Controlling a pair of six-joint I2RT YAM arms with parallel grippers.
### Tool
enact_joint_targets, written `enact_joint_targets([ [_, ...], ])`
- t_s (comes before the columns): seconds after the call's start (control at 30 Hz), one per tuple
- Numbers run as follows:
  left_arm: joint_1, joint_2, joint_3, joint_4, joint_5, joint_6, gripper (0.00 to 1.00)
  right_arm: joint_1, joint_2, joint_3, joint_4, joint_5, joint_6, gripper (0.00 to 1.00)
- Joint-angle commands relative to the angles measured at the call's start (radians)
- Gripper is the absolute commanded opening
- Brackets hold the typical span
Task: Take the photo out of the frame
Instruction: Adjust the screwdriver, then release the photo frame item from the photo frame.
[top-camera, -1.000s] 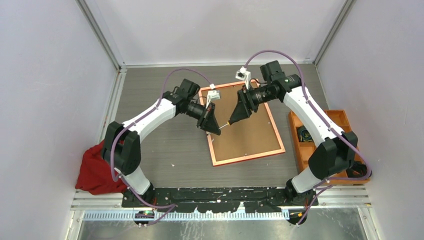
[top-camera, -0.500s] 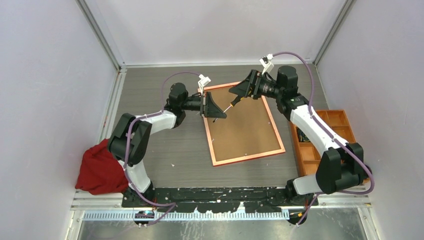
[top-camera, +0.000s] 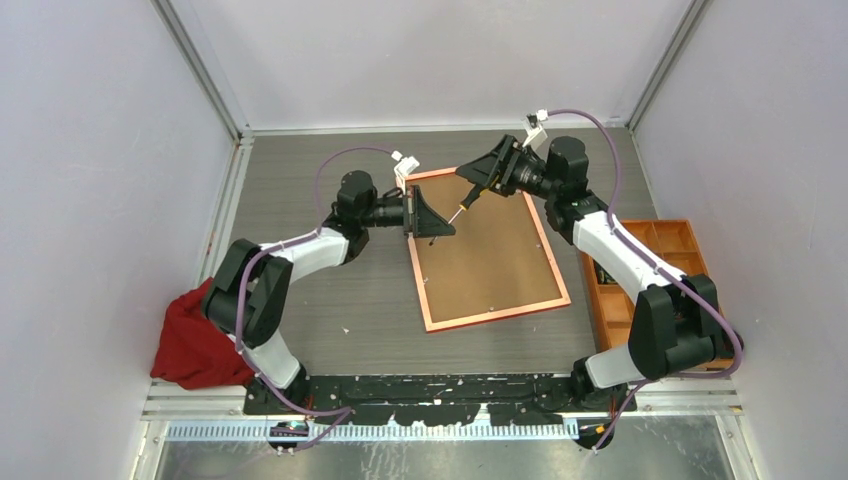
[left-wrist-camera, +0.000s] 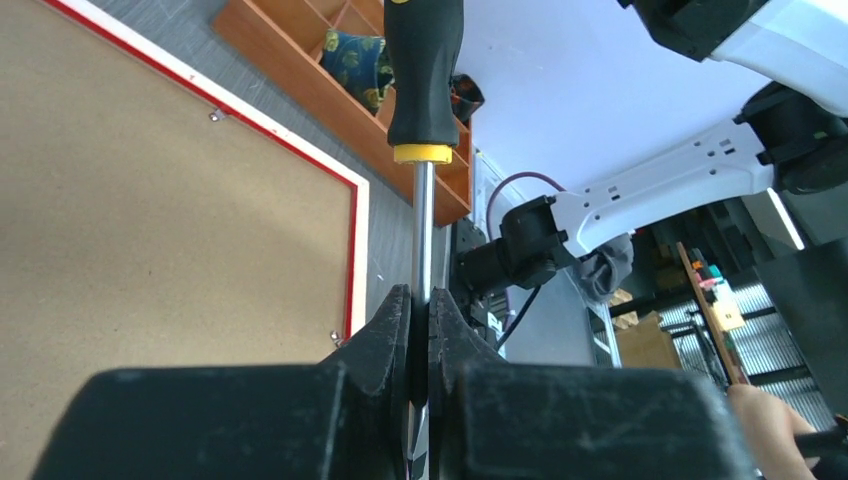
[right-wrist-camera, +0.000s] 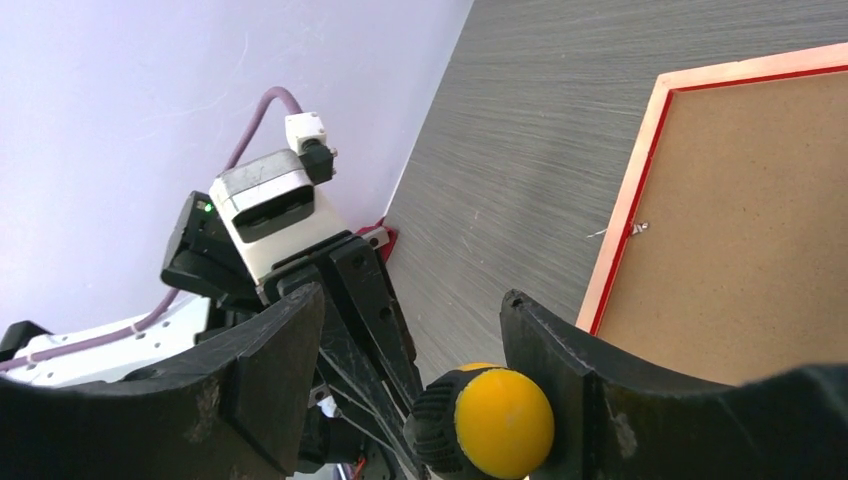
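The frame (top-camera: 551, 262) lies face down on the table, red-orange rim around the brown backing board (top-camera: 490, 255). The photo is hidden under the board. My left gripper (left-wrist-camera: 420, 305) is shut on the metal shaft of a black-and-yellow screwdriver (left-wrist-camera: 424, 70), held above the frame's far left corner (top-camera: 432, 222). My right gripper (right-wrist-camera: 412, 300) is open around the screwdriver's yellow handle end (right-wrist-camera: 497, 422), which lies against the right finger (right-wrist-camera: 560, 350); a wide gap remains on the left side. The frame rail (right-wrist-camera: 625, 200) and a small metal tab (right-wrist-camera: 636, 228) show in the right wrist view.
An orange compartment tray (top-camera: 683, 237) stands at the right edge, holding small dark items; it also shows in the left wrist view (left-wrist-camera: 330, 95). A red cloth (top-camera: 195, 340) lies at the near left. Grey table surface (top-camera: 330, 290) surrounds the frame.
Both grippers and the screwdriver between them have moved from the frame's middle left toward its far end. The left arm has stretched out flatter, and the right arm has swung back.
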Motion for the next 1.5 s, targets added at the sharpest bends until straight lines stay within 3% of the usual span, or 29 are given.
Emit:
enact_joint_targets([
  [0.0,-0.006,-0.034,0.013,-0.160,-0.163,0.121,0.00,0.045,0.004,0.053,-0.041,0.012,-0.038,0.69],
  [0.1,-0.009,-0.029,0.012,-0.175,-0.175,0.129,0.00,0.050,0.019,0.056,-0.047,0.020,-0.039,0.55],
  [0.13,-0.010,-0.028,0.011,-0.175,-0.176,0.127,0.00,0.050,0.023,0.057,-0.050,0.025,-0.040,0.45],
  [0.2,-0.012,-0.024,0.014,-0.183,-0.176,0.127,0.00,0.051,0.028,0.062,-0.057,0.033,-0.045,0.13],
  [0.23,-0.012,-0.021,0.016,-0.190,-0.174,0.127,0.00,0.051,0.030,0.067,-0.065,0.037,-0.051,0.03],
  [0.27,-0.012,-0.019,0.020,-0.194,-0.172,0.128,0.00,0.051,0.031,0.076,-0.079,0.041,-0.060,0.01],
  [0.3,-0.011,-0.018,0.025,-0.208,-0.172,0.134,0.02,0.051,0.031,0.086,-0.096,0.043,-0.071,0.01],
  [0.4,0.014,-0.021,0.049,-0.288,-0.181,0.158,0.27,0.051,0.026,0.145,-0.237,0.090,-0.154,0.01],
  [0.5,0.078,-0.033,0.070,-0.336,-0.199,0.163,0.45,0.052,0.020,0.217,-0.383,0.180,-0.268,0.01],
  [0.63,0.166,-0.065,0.119,-0.509,-0.320,0.254,0.54,0.051,0.047,0.324,-0.512,0.256,-0.354,0.01],
  [0.73,0.176,-0.073,0.208,-0.732,-0.555,0.429,0.58,0.054,0.109,0.417,-0.607,0.281,-0.392,0.01],
  [0.87,0.178,-0.025,0.284,-0.833,-0.750,0.519,0.71,0.087,0.213,0.524,-0.699,0.340,-0.443,0.01],
  [1.13,0.180,0.194,0.528,-1.057,-0.830,0.532,0.74,0.171,0.373,0.681,-0.859,0.388,-0.512,0.01],
  [1.47,0.180,0.337,0.584,-1.044,-0.856,0.542,0.72,0.253,0.518,0.842,-1.012,0.400,-0.528,0.01],
])
